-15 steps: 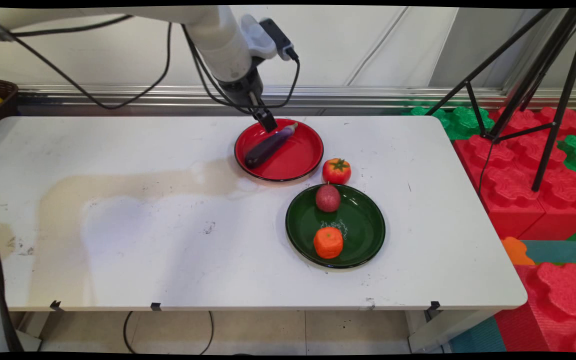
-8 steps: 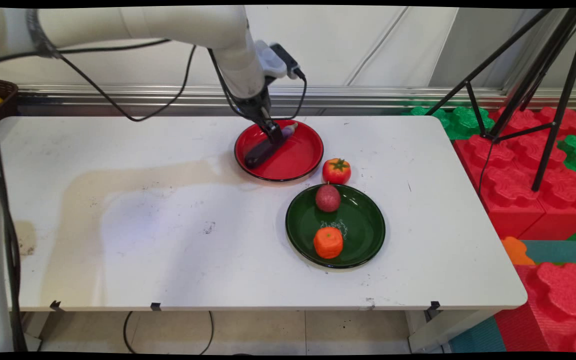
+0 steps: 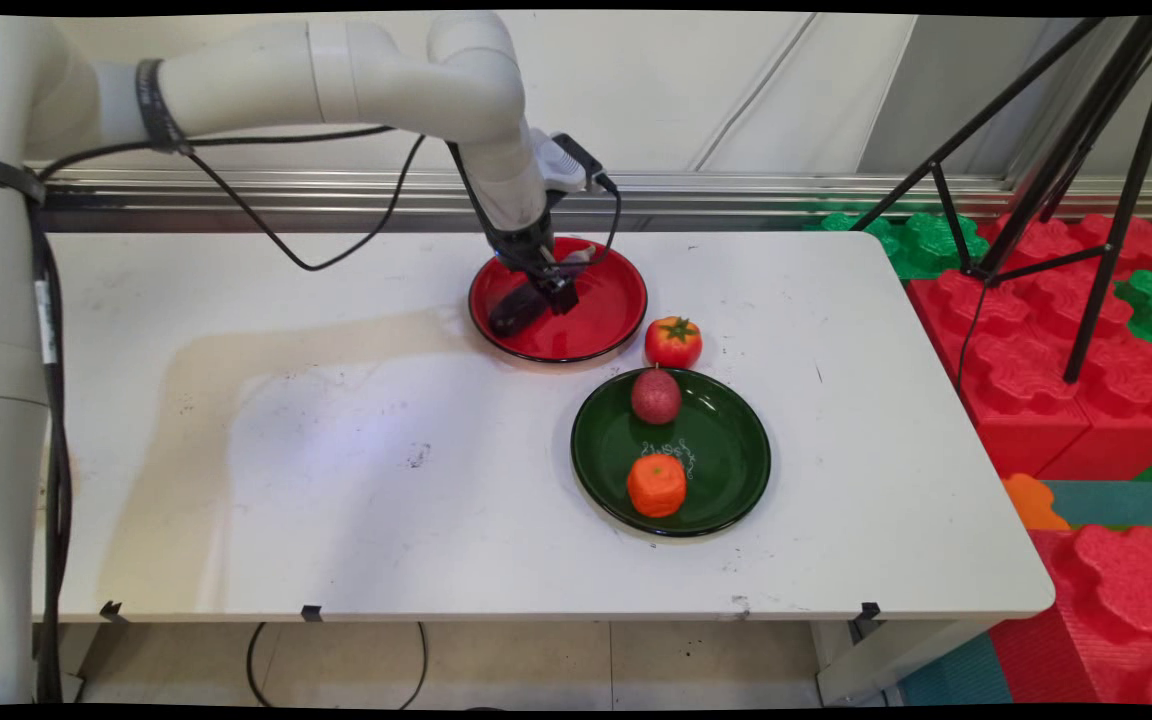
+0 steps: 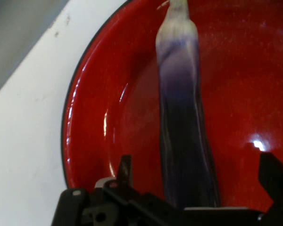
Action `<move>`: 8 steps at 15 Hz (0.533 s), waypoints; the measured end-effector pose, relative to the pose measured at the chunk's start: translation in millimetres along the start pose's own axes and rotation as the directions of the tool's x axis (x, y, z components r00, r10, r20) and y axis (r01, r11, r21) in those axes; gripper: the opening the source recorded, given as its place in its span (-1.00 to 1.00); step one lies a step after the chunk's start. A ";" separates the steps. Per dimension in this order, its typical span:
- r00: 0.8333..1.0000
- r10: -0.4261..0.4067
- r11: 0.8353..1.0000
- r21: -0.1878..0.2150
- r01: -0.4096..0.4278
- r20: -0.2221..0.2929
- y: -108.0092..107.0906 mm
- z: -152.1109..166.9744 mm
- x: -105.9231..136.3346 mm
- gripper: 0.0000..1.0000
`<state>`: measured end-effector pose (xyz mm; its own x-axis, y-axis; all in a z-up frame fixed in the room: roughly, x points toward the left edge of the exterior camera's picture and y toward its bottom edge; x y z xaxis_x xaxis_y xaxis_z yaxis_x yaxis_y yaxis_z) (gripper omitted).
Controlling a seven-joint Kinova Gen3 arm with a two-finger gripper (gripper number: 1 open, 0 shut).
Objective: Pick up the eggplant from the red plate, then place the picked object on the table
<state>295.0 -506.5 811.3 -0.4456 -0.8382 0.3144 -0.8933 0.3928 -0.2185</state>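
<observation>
Since a second ago the gripper (image 3: 558, 290) has come down from above the far rim of the red plate (image 3: 608, 320) into the plate itself, and now sits low over the middle of the eggplant (image 3: 516, 308). From the hand view its fingers (image 4: 274, 175) stand apart on either side of the eggplant (image 4: 184, 141), not yet pressing it. The eggplant lies flat in the plate, pale stem end toward the far rim. It looks like a light toy with a smooth, glossy skin that may slip; the thicker dark middle seems the safest place to hold, across its width. The arm covers most of the eggplant in the main view, and whether the fingertips touch the plate cannot be made out. Nearby stand a tomato (image 3: 673, 341) and a green plate (image 3: 736, 450).
</observation>
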 end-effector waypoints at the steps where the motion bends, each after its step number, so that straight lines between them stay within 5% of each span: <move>1: 1.000 -0.010 1.000 -0.004 0.010 0.002 -0.3 7.4 0.9 1.00; 2: 1.000 -0.019 1.000 -0.009 0.019 0.003 -0.6 13.7 1.6 1.00; 3: 1.000 -0.026 1.000 -0.013 0.026 0.002 -0.4 18.6 2.3 -1.00; 8: 0.998 -0.061 0.998 -0.029 0.060 -0.031 3.2 28.2 6.3 -1.00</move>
<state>290.9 -521.2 786.5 -0.3922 -0.8485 0.3554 -0.9197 0.3529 -0.1724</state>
